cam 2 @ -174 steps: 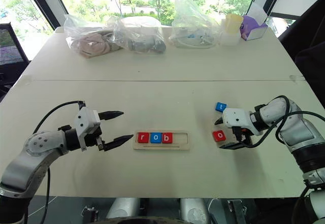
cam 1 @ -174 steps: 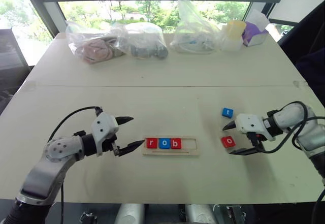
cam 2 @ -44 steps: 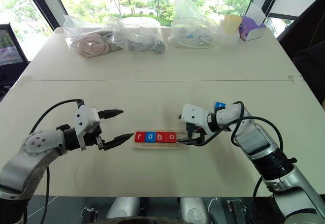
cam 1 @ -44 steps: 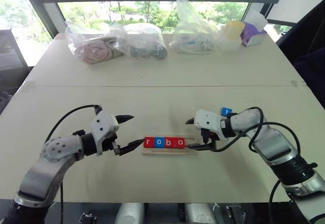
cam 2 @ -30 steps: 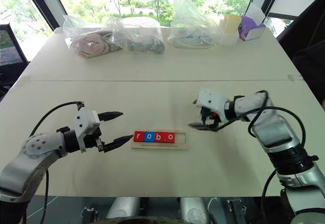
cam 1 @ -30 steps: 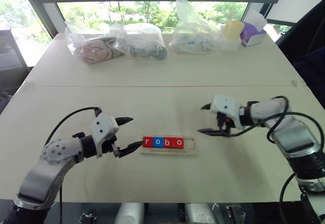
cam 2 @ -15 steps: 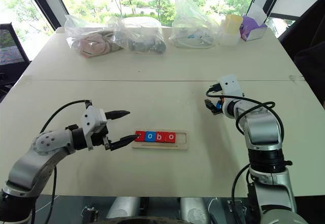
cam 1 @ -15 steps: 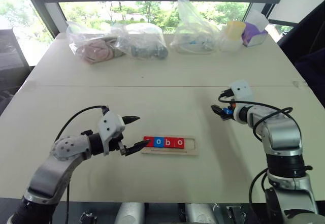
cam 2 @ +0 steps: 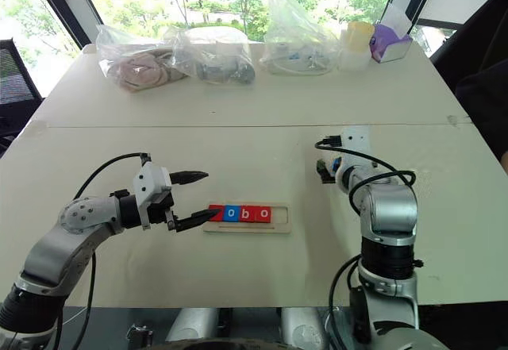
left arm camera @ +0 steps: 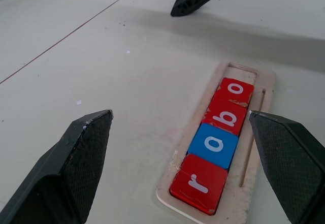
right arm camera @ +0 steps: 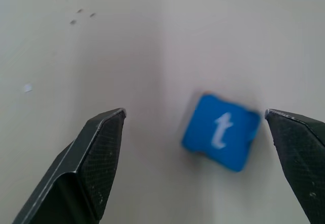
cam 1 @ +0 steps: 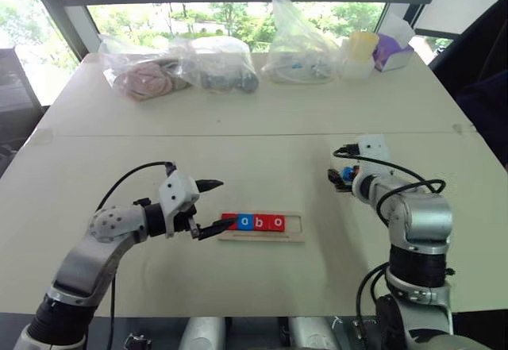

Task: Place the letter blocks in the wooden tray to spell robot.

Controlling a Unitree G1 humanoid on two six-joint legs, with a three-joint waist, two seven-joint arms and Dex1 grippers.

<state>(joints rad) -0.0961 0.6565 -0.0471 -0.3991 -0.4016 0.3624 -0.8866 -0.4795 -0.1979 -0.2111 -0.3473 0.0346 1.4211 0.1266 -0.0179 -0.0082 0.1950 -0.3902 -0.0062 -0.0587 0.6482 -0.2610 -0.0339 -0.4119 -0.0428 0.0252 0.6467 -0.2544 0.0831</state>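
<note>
Right claw (right arm camera: 195,127) gapes wide over the blue t block (right arm camera: 220,131); left claw (left arm camera: 185,132) wide beside the wooden tray (left arm camera: 252,148) holding r, o, b, o

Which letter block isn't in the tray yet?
The blue t block. It lies loose on the table between the open right gripper's fingers; the other four, r, o, b, o, sit in the wooden tray.

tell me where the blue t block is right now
The blue t block lies flat on the table on the robot's right, under the open right gripper, apart from the wooden tray.
</note>
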